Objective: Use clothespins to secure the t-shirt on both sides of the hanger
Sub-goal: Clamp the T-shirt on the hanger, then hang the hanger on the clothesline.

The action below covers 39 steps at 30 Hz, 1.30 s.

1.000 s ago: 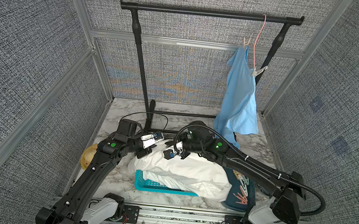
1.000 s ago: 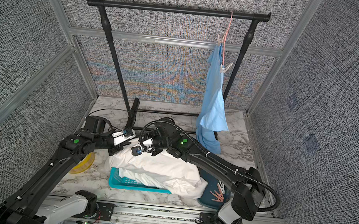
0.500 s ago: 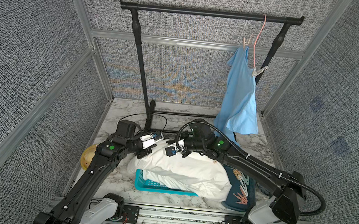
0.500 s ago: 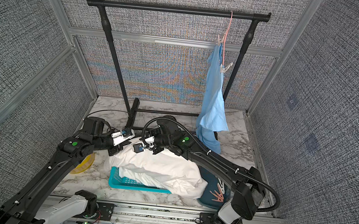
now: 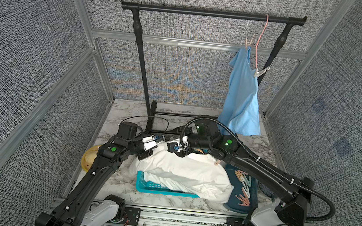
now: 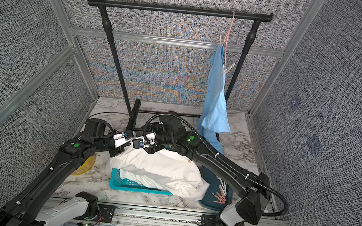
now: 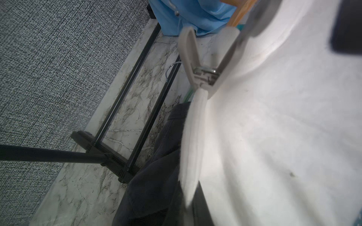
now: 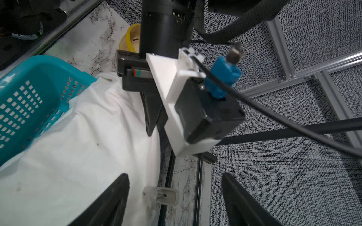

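Operator: Clothespin (image 8: 161, 195)?
Spotter: Clipped on the t-shirt (image 8: 88, 146) edge, bottom centre; right hand (image 8: 175, 176) gapes around it, left hand (image 8: 151, 131) pinches that edge. Back out straight, I'd say, without snagging.

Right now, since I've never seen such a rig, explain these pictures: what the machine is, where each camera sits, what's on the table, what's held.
Two black robot arms, each ending in a two-fingered gripper, stand at the near edge of a marble table. Both top views look down from one camera head above; each wrist view comes from a camera on an arm. On the table are a black rack, where a blue t-shirt hangs on a pink hanger, a teal basket with a white t-shirt draped over it, and a dark tray of loose clothespins. The left gripper is shut on the white t-shirt's edge. The right gripper is open and holds nothing; a clothespin clipped to that shirt sits between its jaws.
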Motion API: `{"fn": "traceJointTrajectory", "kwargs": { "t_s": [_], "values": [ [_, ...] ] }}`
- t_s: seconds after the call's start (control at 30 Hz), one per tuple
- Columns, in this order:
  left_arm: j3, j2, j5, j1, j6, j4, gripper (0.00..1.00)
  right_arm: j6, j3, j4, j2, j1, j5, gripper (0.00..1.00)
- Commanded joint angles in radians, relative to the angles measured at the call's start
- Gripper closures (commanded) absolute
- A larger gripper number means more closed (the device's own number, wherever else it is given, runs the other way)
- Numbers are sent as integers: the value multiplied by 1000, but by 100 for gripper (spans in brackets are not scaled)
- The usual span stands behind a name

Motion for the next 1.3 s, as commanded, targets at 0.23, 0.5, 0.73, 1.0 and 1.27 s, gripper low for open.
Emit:
{"fn": "traceJointTrajectory", "kwargs": {
  "t_s": [0.23, 0.5, 0.73, 1.0, 1.27],
  "values": [
    [-42, -101, -84, 4, -29, 245, 100, 452, -43, -77, -307, 31, 126, 22],
    [-82, -235, -53, 3, 29, 297, 100, 912, 2, -463, -577, 24, 366, 6],
    [-121, -316, 35, 4, -26, 374, 100, 1120, -85, -702, -721, -9, 301, 6],
    [-158, -358, 61, 3, -59, 393, 100, 1262, -228, -682, -856, -39, 223, 7],
    [-154, -365, 66, 4, -104, 435, 100, 1341, -302, -601, -813, -151, 154, 10]
  ]
}}
